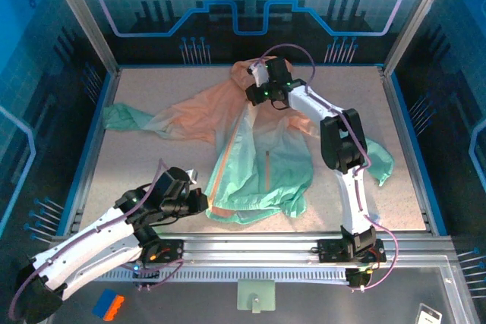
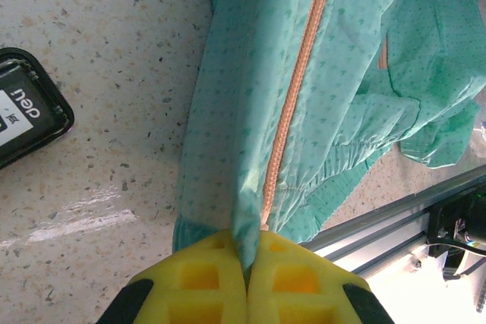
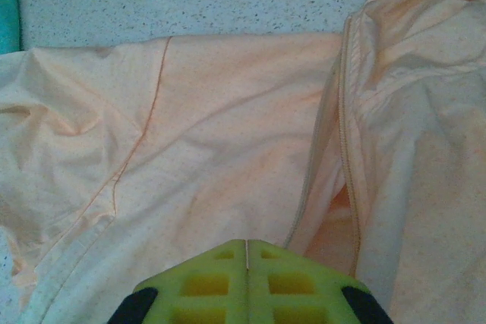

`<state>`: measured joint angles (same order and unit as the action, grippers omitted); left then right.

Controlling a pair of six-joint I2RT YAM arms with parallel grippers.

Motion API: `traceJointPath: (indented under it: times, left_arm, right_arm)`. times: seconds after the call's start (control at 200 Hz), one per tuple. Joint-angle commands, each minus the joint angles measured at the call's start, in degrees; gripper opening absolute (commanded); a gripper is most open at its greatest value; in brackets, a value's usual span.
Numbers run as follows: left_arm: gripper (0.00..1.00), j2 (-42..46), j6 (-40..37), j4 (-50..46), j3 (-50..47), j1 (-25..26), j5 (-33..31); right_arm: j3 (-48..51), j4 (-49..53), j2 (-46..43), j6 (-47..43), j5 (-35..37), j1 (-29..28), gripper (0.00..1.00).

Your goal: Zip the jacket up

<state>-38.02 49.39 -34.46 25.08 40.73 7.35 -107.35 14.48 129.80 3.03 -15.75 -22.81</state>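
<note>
Two tools stood closed: left tool (image 2: 247, 254) pinching the near hem of the jacket (image 2: 250, 96) taut for zipping, right tool (image 3: 247, 254) hold unclear.

In the left wrist view the jacket (image 2: 250, 96) runs off the top and right edges. The lower end of its zipper (image 2: 292, 104) vanishes between the closed pads of the left hand (image 2: 247, 275). A black case (image 2: 30, 108) is cut by the left edge, its lettering only partly readable. The right hand (image 3: 247, 252) is closed, but whether cloth lies between its pads cannot be told. From above, the right arm (image 1: 342, 142) covers part of the jacket, and the bottom edge cuts a white item (image 1: 430, 314).
</note>
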Motion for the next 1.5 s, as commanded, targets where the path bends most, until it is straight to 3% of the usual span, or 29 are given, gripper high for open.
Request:
traceJointPath:
  times: [0.0, 0.165, 0.295, 0.385, 0.63, 0.745, 0.885, 1.046, 1.251, 1.316, 1.491]
  left_arm:
    - [0.0, -0.8, -1.8, -2.2, 1.5, -0.7, 3.3]
    - [0.1, -4.2, -5.4, 0.2, 2.9, -1.8, 5.0]
    - [0.37, -7.9, -10.5, 0.3, 6.3, -3.2, 5.8]
    - [0.49, -10.2, -15.1, -0.3, 9.6, -5.4, 6.9]
    - [0.51, -16.3, -21.2, -1.4, 14.5, -9.8, 10.8]
    - [0.51, -16.9, -19.7, -1.1, 13.5, -10.0, 8.9]
    - [0.62, -17.3, -15.7, -4.6, 11.3, -11.0, 1.6]
    - [0.65, -20.5, -13.1, -0.7, 8.4, -11.2, 4.3]
    - [0.64, -22.6, -10.5, 8.4, 4.8, -11.1, 9.6]
    - [0.59, -22.4, -10.1, 9.9, 4.4, -11.0, 10.3]
    - [0.06, -20.3, -12.9, 5.2, 6.6, -11.0, 10.0]
  right_arm:
    - [1.9, -3.7, -0.3, 0.5, -0.5, 1.3, 0.0]
    - [7.9, -7.1, -2.3, 0.9, -2.5, 0.4, 0.0]
    - [10.9, -8.0, -3.0, 0.6, -3.0, -0.3, 0.0]
    - [12.5, -8.8, -3.6, 0.6, -3.2, -0.4, 0.0]
    - [13.5, -9.1, -4.6, -0.6, -3.2, -0.5, 0.0]
    - [13.0, -9.1, -4.9, -1.5, -2.8, -0.5, 0.0]
    - [11.3, -8.5, -4.5, -2.5, -2.4, -0.5, 0.0]
    - [8.7, -7.3, -3.4, -3.3, -2.3, -0.4, 0.0]
    - [5.5, -6.2, -1.7, -4.4, -2.1, -0.2, 0.0]
    - [4.4, -5.8, -1.2, -4.7, -2.0, -0.1, 0.0]
    - [1.9, -5.4, 0.1, -5.4, -1.7, 0.5, 0.0]
